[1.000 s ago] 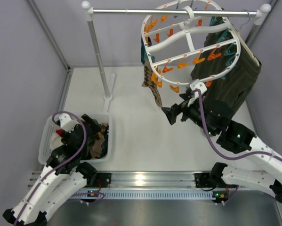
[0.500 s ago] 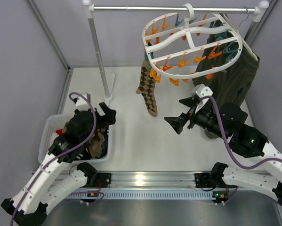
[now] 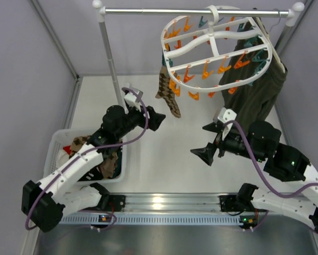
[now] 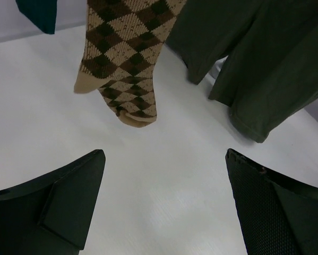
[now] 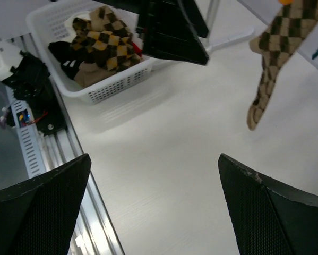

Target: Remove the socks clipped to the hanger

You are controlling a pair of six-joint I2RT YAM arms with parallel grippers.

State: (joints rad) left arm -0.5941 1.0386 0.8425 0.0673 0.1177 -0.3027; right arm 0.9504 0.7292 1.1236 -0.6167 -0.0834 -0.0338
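With fingers [image 4: 68, 202] spread wide to take it, my left gripper [image 3: 155, 119] faced the argyle sock [image 3: 167, 93] dangling at the hanger's [image 3: 217, 40] left edge, apparently from one orange clip [image 3: 173, 85], while my right gripper [image 3: 207, 141] gaped too.

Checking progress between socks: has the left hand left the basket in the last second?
Yes. The left hand has swung up and right from the basket, toward the hanging diamond-patterned sock.

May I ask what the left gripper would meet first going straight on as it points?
Probably the argyle sock, hanging just ahead of the left gripper, though depth is unclear and it might pass beneath.
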